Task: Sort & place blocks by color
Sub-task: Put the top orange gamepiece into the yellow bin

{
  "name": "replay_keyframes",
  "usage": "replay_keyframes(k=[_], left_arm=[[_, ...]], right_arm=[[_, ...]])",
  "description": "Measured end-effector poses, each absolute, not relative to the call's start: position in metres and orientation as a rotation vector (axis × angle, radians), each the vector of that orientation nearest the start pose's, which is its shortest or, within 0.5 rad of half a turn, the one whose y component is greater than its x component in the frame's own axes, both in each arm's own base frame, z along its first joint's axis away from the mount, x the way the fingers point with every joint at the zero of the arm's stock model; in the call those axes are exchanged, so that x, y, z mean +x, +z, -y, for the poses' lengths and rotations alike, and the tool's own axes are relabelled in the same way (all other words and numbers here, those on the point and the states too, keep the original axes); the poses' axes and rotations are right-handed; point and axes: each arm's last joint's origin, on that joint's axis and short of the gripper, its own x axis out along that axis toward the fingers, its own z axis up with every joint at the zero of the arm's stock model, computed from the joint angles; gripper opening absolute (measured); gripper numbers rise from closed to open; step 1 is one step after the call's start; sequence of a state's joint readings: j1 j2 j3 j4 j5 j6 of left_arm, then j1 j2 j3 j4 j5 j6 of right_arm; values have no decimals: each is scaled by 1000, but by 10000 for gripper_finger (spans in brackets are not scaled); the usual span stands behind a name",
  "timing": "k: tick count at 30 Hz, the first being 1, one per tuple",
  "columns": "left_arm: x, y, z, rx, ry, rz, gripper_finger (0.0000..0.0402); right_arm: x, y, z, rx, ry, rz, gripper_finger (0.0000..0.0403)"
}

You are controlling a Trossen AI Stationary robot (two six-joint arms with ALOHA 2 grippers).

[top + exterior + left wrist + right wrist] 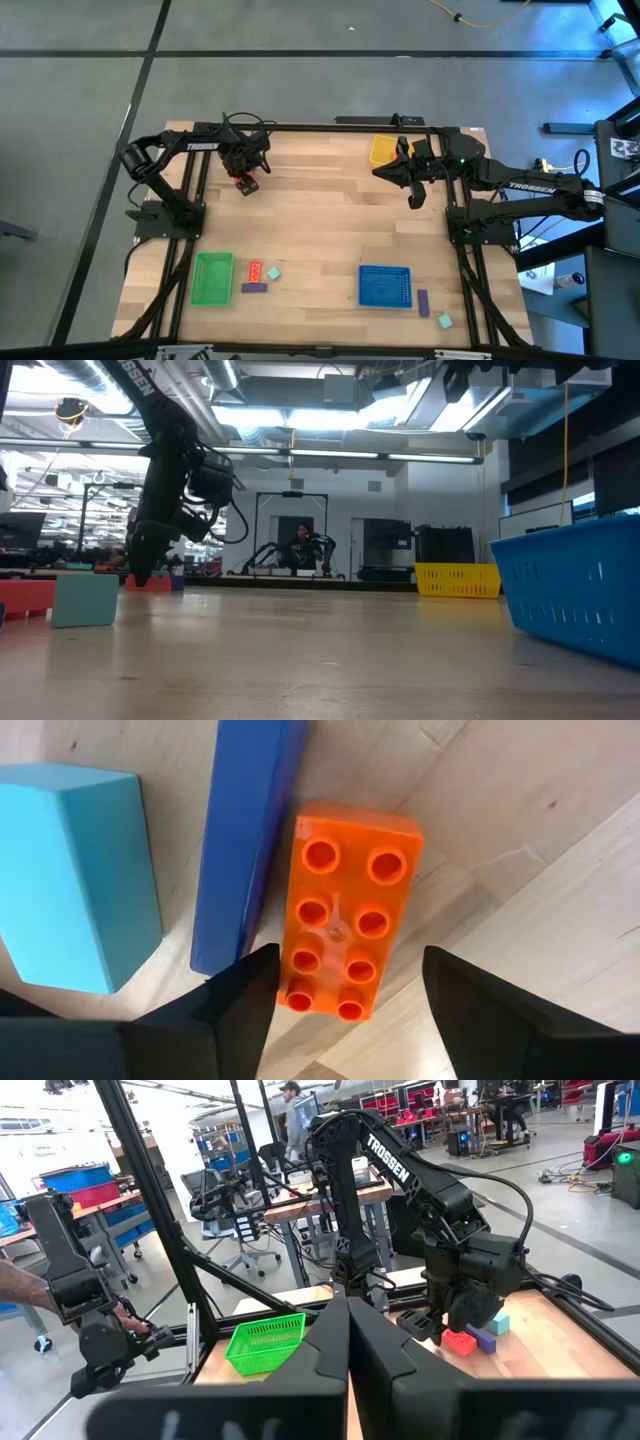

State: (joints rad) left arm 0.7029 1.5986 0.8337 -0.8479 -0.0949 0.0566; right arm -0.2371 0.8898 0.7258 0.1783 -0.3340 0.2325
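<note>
An orange-red studded block [345, 910] lies flat on the table at the far left, beside a purple bar [245, 840] and a pale mint block [75, 875]. My left gripper [345, 1010] points straight down over the orange block's end, open, with one finger on each side of it and not touching. In the high view it [245, 176] stands just above that block [246, 186]. My right gripper [347, 1350] hangs shut and level above the far right of the table [413, 197], holding nothing.
A yellow tray [385, 150] sits at the far edge, a green tray [212, 277] near left and a blue tray [385, 285] near right. Red [254, 271], mint [274, 272] and purple [254, 288] blocks lie by the green tray; a purple [423, 302] and a mint one [444, 321] lie by the blue.
</note>
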Motion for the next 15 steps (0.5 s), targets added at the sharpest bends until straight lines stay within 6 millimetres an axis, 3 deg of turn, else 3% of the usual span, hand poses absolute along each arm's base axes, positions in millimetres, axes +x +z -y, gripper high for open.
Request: replay_keyframes(k=[8,15], left_arm=[[182,145,-158,-440,578,-1595,118],[179,158,-151,-461,578,-1559,117]], right_arm=[[197,329,38,231,98,-1,0],[197,329,38,231,98,-1,0]])
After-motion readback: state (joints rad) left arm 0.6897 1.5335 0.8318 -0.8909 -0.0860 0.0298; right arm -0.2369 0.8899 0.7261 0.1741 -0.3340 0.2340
